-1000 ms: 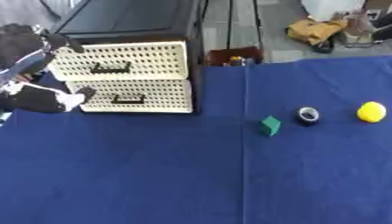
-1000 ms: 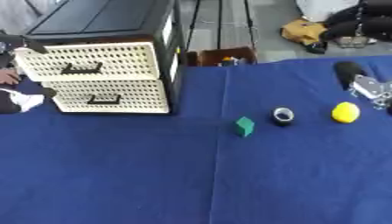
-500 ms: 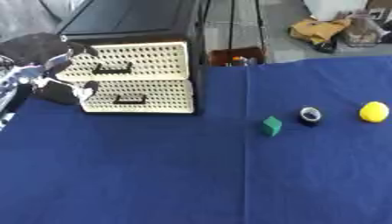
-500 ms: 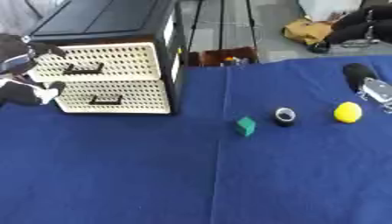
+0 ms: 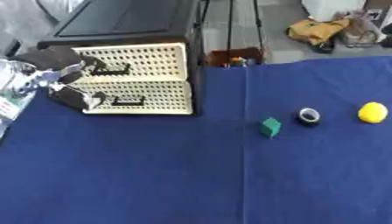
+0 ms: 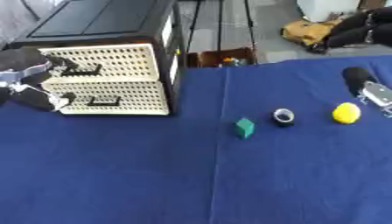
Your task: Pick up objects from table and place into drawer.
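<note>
A black cabinet (image 5: 130,19) at the table's back left holds two cream perforated drawers, the upper drawer (image 5: 141,61) above the lower drawer (image 5: 149,94), their fronts level with each other. My left hand (image 5: 57,74) hovers at their left end, open, its fingers (image 5: 80,63) close to the upper drawer's black handle (image 5: 113,69) and its thumb down by the lower front. A green cube (image 5: 269,127), a black ring (image 5: 309,116) and a yellow ball (image 5: 372,112) lie in a row at the right. My right hand (image 6: 369,87) shows at the right edge, above the ball.
A blue cloth (image 5: 153,175) covers the table, with a seam running front to back. Behind the far edge sit a brown box (image 5: 233,59) and a yellow bag (image 5: 318,30) on the floor. My left arm's pale wrist shows at the left edge.
My left hand has come down at the left end of the upper drawer, fingers toward its handle. The objects and right hand have stayed put.
</note>
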